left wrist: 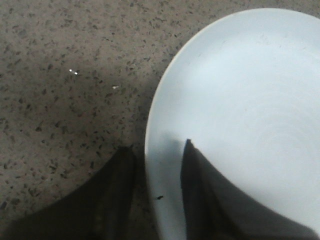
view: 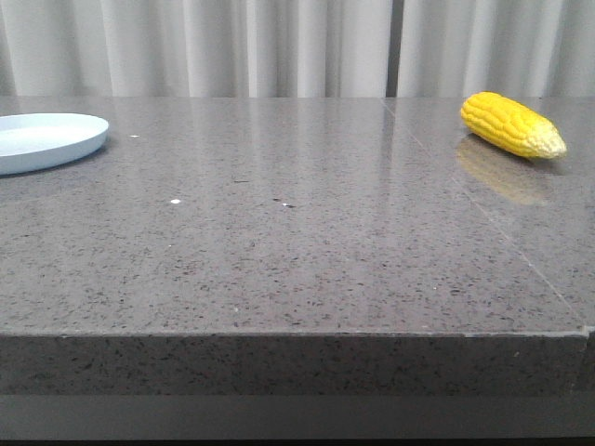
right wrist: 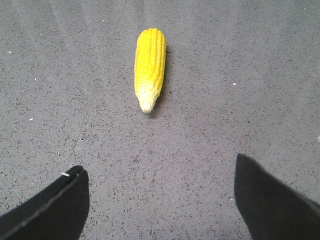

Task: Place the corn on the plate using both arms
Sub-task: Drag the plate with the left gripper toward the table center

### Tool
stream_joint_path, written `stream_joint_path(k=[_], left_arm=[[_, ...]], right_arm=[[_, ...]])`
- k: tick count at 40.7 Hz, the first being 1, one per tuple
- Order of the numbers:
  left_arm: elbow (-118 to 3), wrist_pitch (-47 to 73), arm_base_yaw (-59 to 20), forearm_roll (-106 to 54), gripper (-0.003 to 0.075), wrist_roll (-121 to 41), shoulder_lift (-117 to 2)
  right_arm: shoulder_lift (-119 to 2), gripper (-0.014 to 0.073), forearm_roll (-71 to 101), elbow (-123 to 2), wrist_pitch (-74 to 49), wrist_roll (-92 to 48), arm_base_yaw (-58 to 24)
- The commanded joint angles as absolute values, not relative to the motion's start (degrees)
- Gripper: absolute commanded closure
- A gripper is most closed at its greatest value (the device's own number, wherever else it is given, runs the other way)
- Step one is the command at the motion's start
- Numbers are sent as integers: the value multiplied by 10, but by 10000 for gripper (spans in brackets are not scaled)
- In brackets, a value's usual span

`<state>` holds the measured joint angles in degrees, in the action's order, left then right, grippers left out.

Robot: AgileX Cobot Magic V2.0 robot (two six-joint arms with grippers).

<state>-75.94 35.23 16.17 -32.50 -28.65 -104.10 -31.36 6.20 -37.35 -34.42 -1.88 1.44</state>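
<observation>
Corn (view: 512,124): one yellow cob, laid on its side at the far right of the grey speckled desk (view: 279,251), pale tip turned to the right; a faint reflection is seen in the polished surface below it. Plate (view: 42,141): pale blue-white, round, shallow, set at the far left edge of the desk, well apart from the corn, with nothing lying on it. Left fingers (left wrist: 159,165): dark tips held narrowly apart astride the plate's rim, one over the desk, one over the plate; contact with the rim cannot be confirmed, the view being dim. Right fingers (right wrist: 162,200): spread wide, nothing between them, with the corn's tip pointed toward them, well short of it.
</observation>
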Motion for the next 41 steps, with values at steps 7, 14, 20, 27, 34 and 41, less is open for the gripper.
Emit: stream_joint_path(k=[7, 14, 20, 27, 34, 41], left_arm=[[-777, 330, 163, -344, 741, -287, -1017], [-777, 336, 163, -362, 741, -287, -1003], [-777, 349, 152, -368, 741, -299, -970], [-777, 369, 113, -368, 741, -301, -931], [-777, 393, 58, -392, 741, -301, -923], [-773, 395, -9, -393, 741, -301, -927]], right_arm=[[-320, -22, 60, -392, -307, -20, 17], [-320, -22, 60, -392, -307, -20, 17], [-320, -22, 60, -392, -307, -20, 17], [-320, -22, 60, -392, -307, -20, 17], [-320, -22, 60, -392, -307, -20, 17], [-320, -22, 60, -392, -307, -20, 17]])
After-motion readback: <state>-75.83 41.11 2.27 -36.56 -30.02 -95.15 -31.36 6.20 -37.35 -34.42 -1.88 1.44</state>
